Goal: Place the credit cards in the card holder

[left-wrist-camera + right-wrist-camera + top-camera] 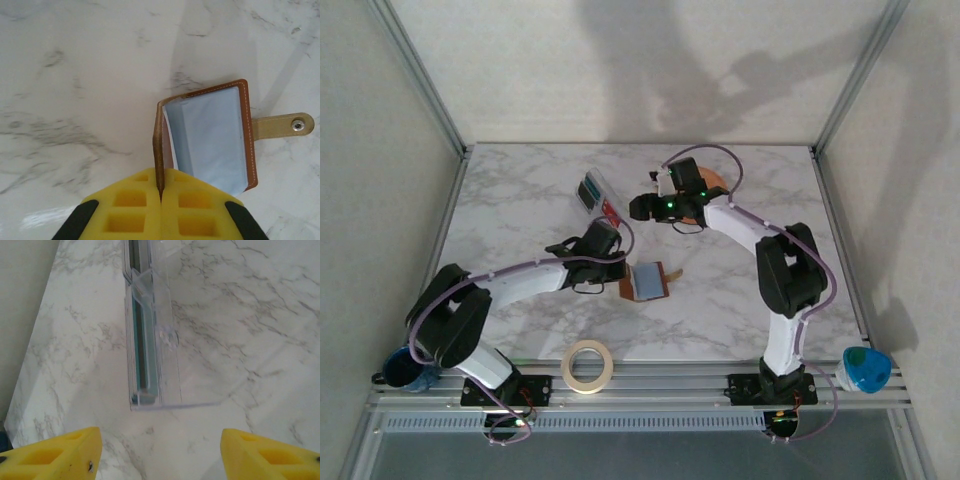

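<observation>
left jaws: closed all the way on the card holder (215,135). The yellow pads (135,210) pinch one brown cover flap, which stands upright between them. The rest of the holder lies open on the table (75,75), just ahead and to the right of the jaws, with its pale blue-grey pockets facing up. The strap tab (282,125) and its snap stick out further right. We can't tell if a card sits in those pockets.

right jaws: spread wide, gripping nothing. The yellow fingertips (55,455) sit at either side over the marble. Ahead of them, a bit left of the gap's centre, lies a clear plastic sleeve (165,340), apart from both fingers. The credit cards (142,355) are inside it along its left wall, teal edge showing. We can't count them from here.

top view: the sleeve with the cards (592,190) is just beyond the right jaws' tips. The card holder (647,280) is at the left jaws' tips, well apart from the sleeve. An orange plate (712,182) is behind the right wrist, and a tape roll (588,365) is at the near table edge.
</observation>
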Robot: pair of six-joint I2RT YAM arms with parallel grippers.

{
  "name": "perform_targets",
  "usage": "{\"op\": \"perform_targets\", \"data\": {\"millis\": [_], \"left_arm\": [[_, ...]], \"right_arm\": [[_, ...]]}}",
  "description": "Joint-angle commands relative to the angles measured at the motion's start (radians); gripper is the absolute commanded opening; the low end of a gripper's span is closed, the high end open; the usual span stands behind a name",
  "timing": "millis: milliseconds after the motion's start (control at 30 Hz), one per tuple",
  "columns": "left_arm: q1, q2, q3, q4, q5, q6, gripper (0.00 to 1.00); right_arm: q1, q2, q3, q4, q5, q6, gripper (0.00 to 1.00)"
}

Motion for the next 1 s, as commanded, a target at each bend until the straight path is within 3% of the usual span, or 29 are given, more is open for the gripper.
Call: {"op": "perform_targets", "data": {"millis": [0,467,767,967], "left_arm": [[0.044,-0.067,-0.047,-0.003,0.05,0.054,0.0],[0.137,-0.107,-0.107,0.007,0.151,0.105,0.0],[0.176,-0.168,-0.126,-0.007,0.17,0.116,0.0],[0.184,-0.171,-0.132,0.014,0.204,0.135,0.0]], "right_arm": [[0.017,0.057,0.081,-0.022,0.002,-0.046,0.61],[0.043,0.202,0.248,-0.125,0.007,-0.091,0.3],[0.055,0.208,0.252,-0.146,0.135,-0.076,0.13],[0.071,0.13,0.157,-0.093,0.255,-0.014,0.03]]}}
